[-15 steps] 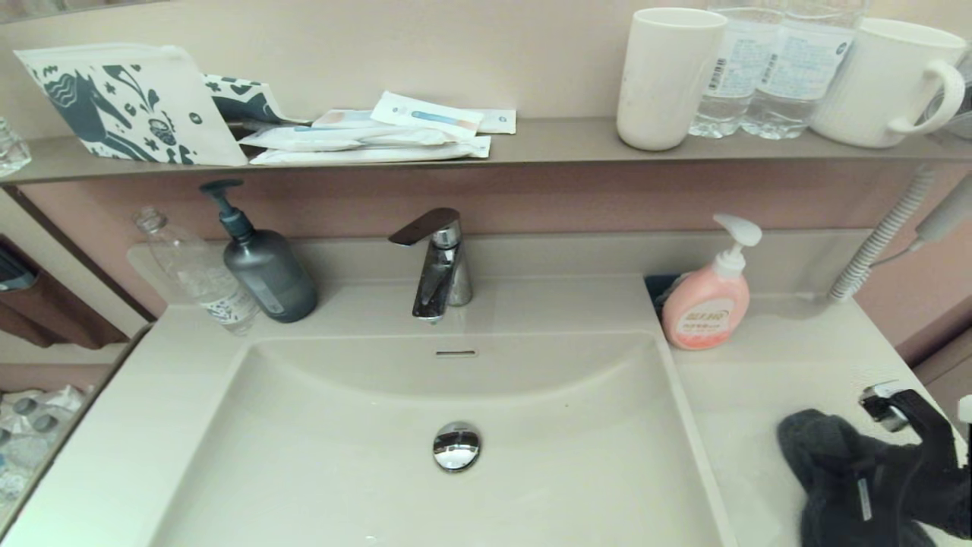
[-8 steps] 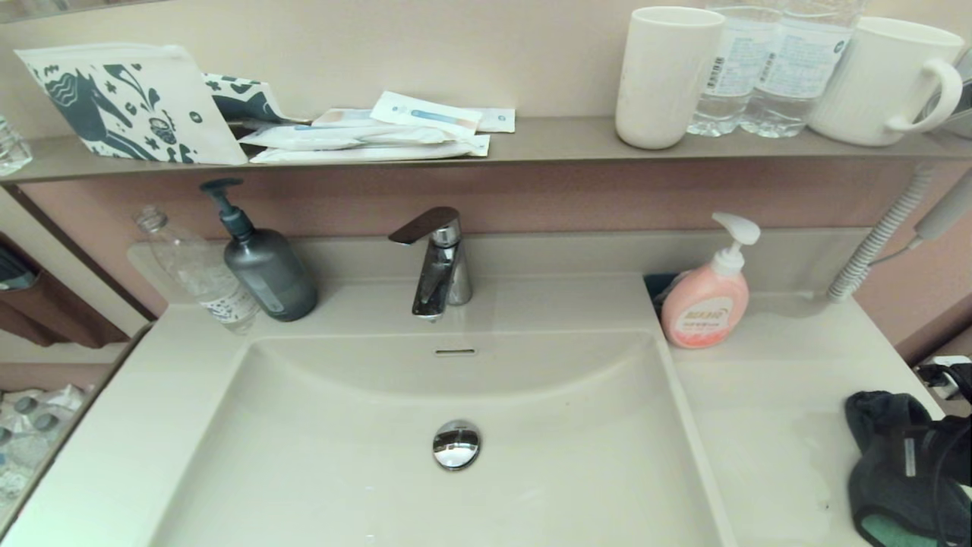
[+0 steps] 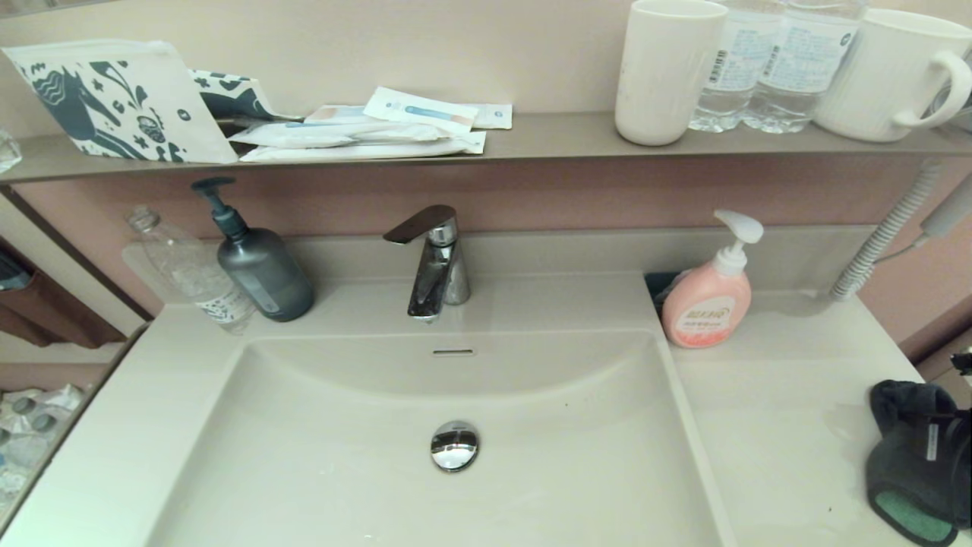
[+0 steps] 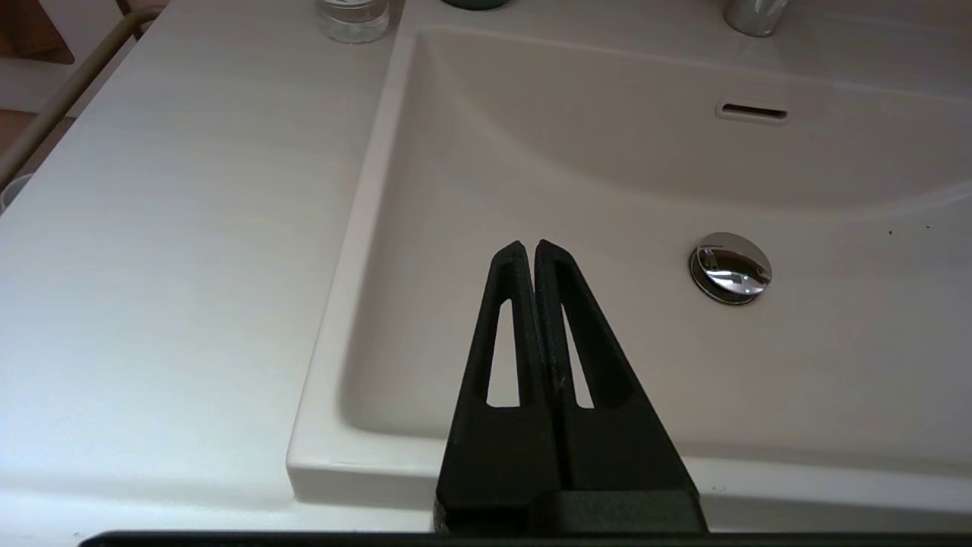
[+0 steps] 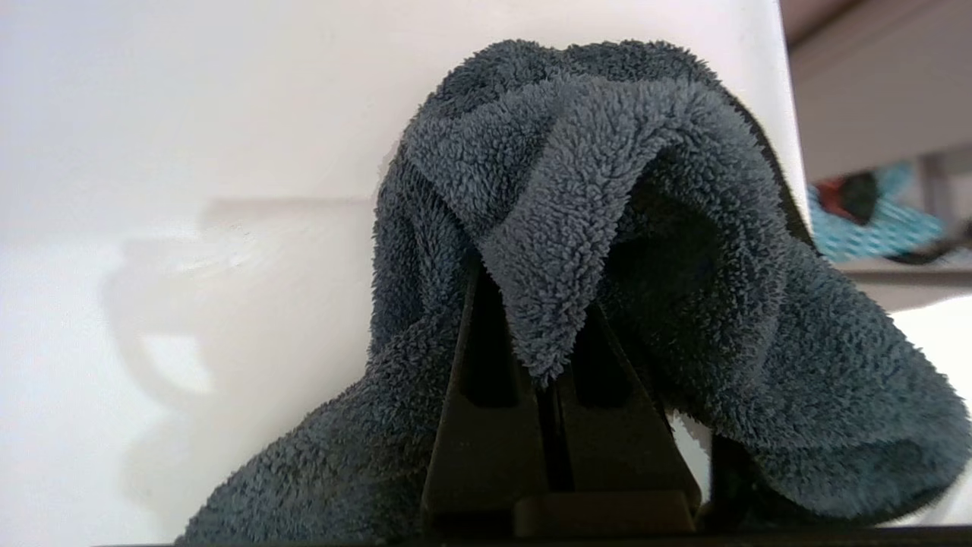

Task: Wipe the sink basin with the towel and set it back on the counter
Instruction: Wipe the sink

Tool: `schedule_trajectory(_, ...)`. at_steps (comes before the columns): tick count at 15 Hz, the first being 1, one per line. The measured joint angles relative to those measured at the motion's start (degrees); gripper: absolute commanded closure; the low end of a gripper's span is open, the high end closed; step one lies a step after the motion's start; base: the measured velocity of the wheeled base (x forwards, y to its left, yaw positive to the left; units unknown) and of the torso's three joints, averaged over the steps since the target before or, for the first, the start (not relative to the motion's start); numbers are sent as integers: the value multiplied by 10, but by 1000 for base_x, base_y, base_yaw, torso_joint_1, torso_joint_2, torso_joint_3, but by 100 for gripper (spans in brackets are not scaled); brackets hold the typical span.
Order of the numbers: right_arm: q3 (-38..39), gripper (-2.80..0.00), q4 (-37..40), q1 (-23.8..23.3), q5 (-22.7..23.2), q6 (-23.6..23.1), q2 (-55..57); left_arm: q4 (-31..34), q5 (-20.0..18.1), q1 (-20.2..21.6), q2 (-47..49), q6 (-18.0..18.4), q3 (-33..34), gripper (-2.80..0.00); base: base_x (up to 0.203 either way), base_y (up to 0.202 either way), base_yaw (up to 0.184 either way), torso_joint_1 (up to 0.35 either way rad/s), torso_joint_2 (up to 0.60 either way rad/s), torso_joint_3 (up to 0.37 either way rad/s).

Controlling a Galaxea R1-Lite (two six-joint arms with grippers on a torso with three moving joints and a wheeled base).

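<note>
The dark grey fluffy towel (image 3: 907,456) is bunched at the far right edge of the counter (image 3: 774,410), well to the right of the sink basin (image 3: 342,456). My right gripper (image 5: 535,289) is shut on the towel (image 5: 577,190), which drapes over both black fingers (image 5: 486,425) and hides their tips. Whether the towel rests on the counter (image 5: 152,152) I cannot tell. My left gripper (image 4: 525,247) is shut and holds nothing. It hovers over the near left part of the basin (image 4: 835,365), left of the chrome drain plug (image 4: 730,267).
Behind the basin stand the chrome tap (image 3: 434,262), a grey pump bottle (image 3: 262,270) and a clear bottle (image 3: 190,273). A pink soap dispenser (image 3: 710,304) is on the right wing. The shelf (image 3: 547,140) holds cups, water bottles and sachets. A coiled cord (image 3: 885,235) hangs at right.
My right gripper has carried the towel to the right, from beside the basin to the counter's far right edge. The left gripper has not visibly moved.
</note>
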Motion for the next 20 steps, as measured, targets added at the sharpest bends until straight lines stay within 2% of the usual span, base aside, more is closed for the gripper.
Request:
schedule_trajectory(4, 60, 0, -5, 47, 79, 15, -26, 0, 0, 0, 0, 0, 0, 0, 0, 0, 0, 0, 0, 0)
schedule_trajectory(9, 78, 0, 35, 190, 89, 159, -78, 0, 0, 0, 0, 0, 0, 0, 0, 0, 0, 0, 0, 0)
schedule_trajectory(11, 67, 0, 25, 228, 74, 218, -93, 0, 0, 0, 0, 0, 0, 0, 0, 0, 0, 0, 0, 0)
schedule_trajectory(13, 45, 0, 12, 243, 47, 264, -101, 0, 0, 0, 0, 0, 0, 0, 0, 0, 0, 0, 0, 0)
schedule_trajectory(17, 5, 0, 6, 238, -23, 272, -113, 0, 0, 0, 0, 0, 0, 0, 0, 0, 0, 0, 0, 0)
schedule_trajectory(20, -30, 0, 36, 236, -76, 272, -125, 0, 0, 0, 0, 0, 0, 0, 0, 0, 0, 0, 0, 0)
